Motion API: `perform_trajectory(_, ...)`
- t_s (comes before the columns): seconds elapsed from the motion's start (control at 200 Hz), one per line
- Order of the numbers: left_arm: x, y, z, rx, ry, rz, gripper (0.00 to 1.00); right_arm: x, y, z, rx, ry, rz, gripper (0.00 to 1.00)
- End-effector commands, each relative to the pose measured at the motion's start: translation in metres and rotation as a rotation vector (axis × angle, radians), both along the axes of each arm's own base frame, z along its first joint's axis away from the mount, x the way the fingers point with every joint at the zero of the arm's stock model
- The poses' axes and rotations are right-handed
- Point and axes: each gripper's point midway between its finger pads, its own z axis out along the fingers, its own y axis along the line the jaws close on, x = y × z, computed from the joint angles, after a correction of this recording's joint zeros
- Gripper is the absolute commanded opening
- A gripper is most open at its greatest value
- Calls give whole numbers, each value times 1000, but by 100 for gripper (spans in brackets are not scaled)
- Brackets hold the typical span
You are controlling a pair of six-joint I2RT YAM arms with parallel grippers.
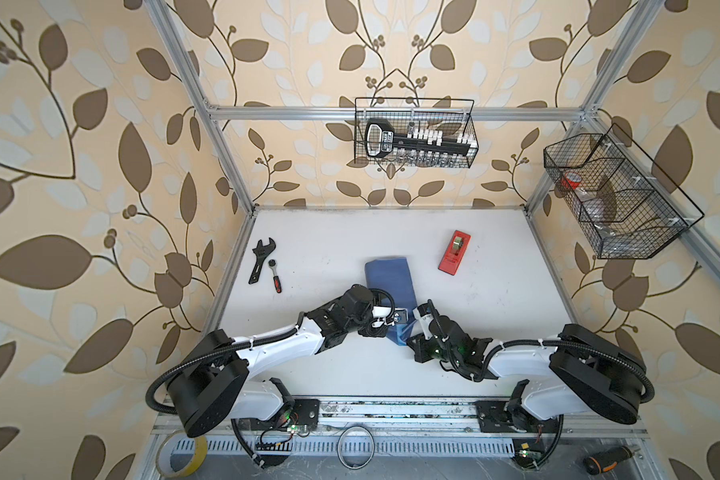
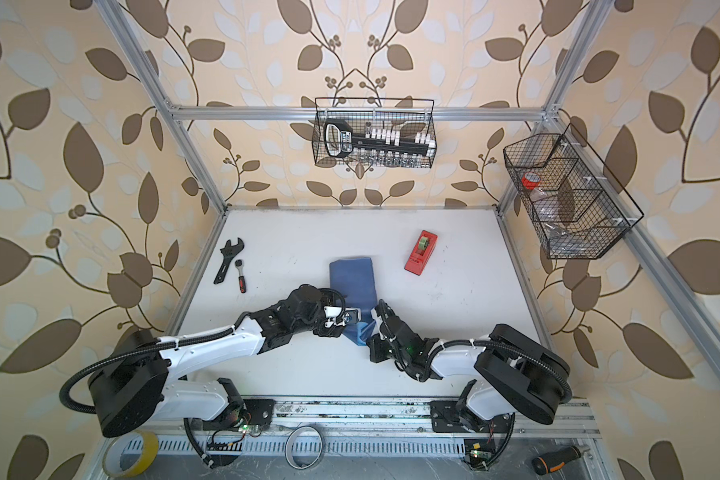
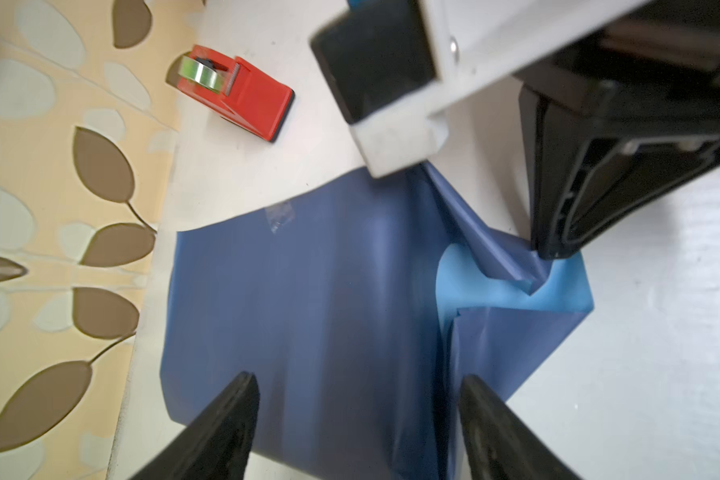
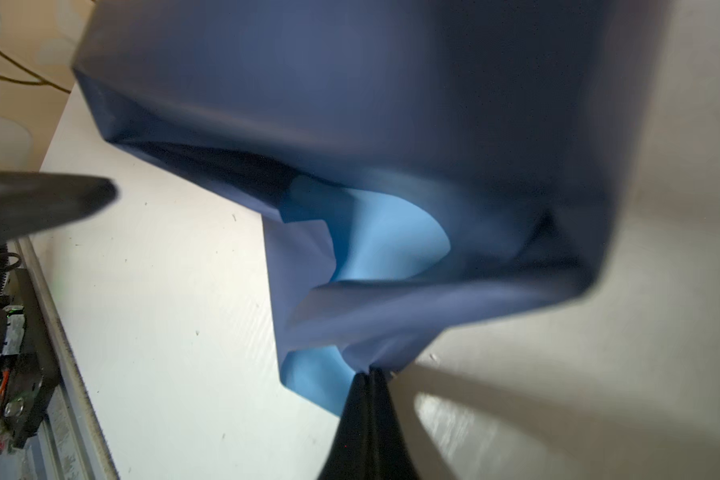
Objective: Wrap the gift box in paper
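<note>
The paper lies mid bench, folded slate-blue side out; its crumpled near end gapes, showing light-blue inside.

My left tool and right tool meet at the near end of the folded blue paper on the white counter. A red tape dispenser lies beyond, apart.
</note>
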Motion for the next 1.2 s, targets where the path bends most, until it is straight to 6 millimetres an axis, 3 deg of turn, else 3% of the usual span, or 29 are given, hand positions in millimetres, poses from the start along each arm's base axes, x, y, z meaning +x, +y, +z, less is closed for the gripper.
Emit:
perform_trajectory(0.0, -20, -3, 16, -74, 16, -46, 77, 3, 4, 12, 21, -4, -12, 0)
perform_trajectory(0.125, -44, -3, 15, -76, 42, -88, 66, 5, 7, 22, 52, -5, -18, 0)
perform_trajectory(0.22, -64, -4, 2, -42, 87, -133, 55, 8, 8, 29, 79, -3, -28, 0)
perform_trajectory(0.335, -80, -8, -19, 15, 116, -179, 49, 11, 9, 35, 105, 2, -35, 0)
perform_trajectory(0.584, -66, -10, -64, 124, 123, -129, 47, 13, 9, 43, 136, 4, -42, 0)
perform_trajectory(0.879, -48, -18, -73, 111, 67, -89, 47, 14, 10, 43, 142, 6, -45, 0)
perform_trajectory(1.194, -43, -26, -80, 104, 57, -88, 40, 13, 8, 44, 141, 5, -46, 0)
